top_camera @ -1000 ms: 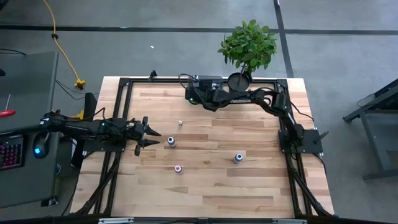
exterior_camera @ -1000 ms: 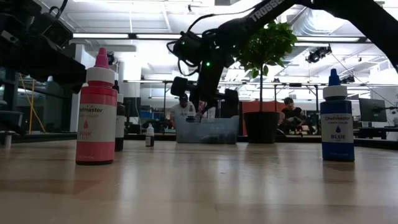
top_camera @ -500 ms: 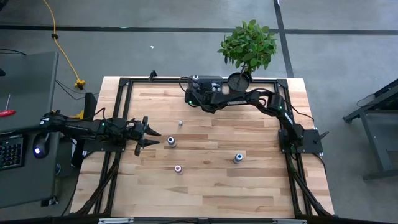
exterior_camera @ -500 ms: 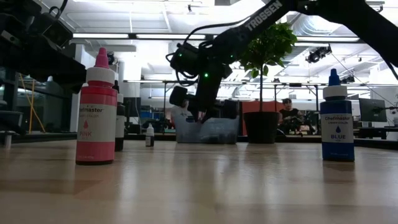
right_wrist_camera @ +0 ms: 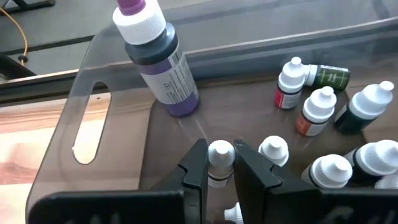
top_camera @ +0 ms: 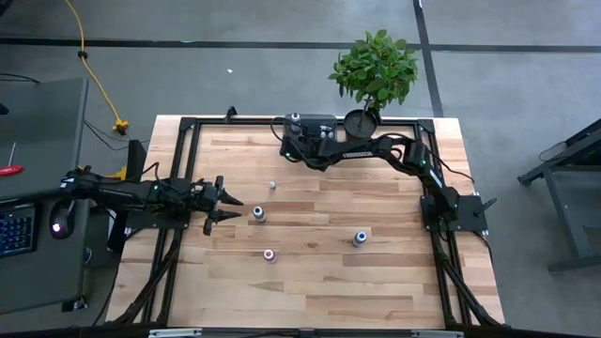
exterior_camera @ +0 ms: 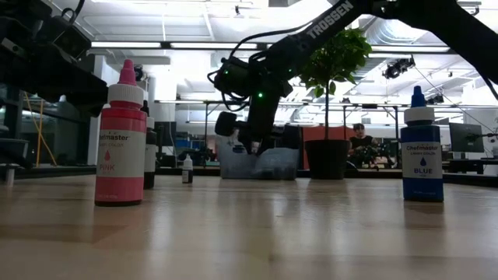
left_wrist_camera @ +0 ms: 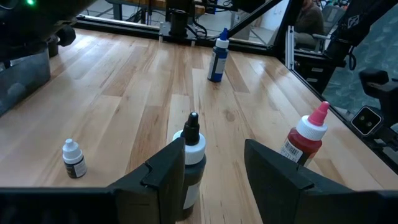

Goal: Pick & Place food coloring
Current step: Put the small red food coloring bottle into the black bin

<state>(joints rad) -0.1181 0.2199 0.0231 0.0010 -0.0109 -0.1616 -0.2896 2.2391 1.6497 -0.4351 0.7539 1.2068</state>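
Note:
My right gripper (right_wrist_camera: 219,177) hangs over the clear grey tray (right_wrist_camera: 93,74) at the table's far edge and is shut on a tiny white-capped food coloring bottle (right_wrist_camera: 219,153). Several small white-topped bottles (right_wrist_camera: 323,102) lie in the tray, and a larger purple one (right_wrist_camera: 158,56) stands there. On the table stand a dark bottle (top_camera: 257,214), a pink one (top_camera: 269,254), a blue one (top_camera: 359,239) and a tiny white one (top_camera: 272,185). My left gripper (top_camera: 228,208) is open, low near the left side. Its fingertips stop just short of the dark bottle (left_wrist_camera: 193,155). My right gripper pinches the tiny bottle between its two fingers just under the white cap (right_wrist_camera: 217,177), coming from above and slanting toward the far edge. The bottle stands upright in the hold. My fingers hide its body, so I cannot tell whether it rests on the tray floor.
A potted green plant (top_camera: 376,70) stands beside the tray at the far edge. A black frame (top_camera: 188,127) runs around the table. In the low view the pink bottle (exterior_camera: 120,140) and the blue bottle (exterior_camera: 422,152) stand nearest. People sit in the room beyond.
My right gripper has lowered a little over the tray, still holding the tiny bottle. My left arm and the bottles on the table have kept still.

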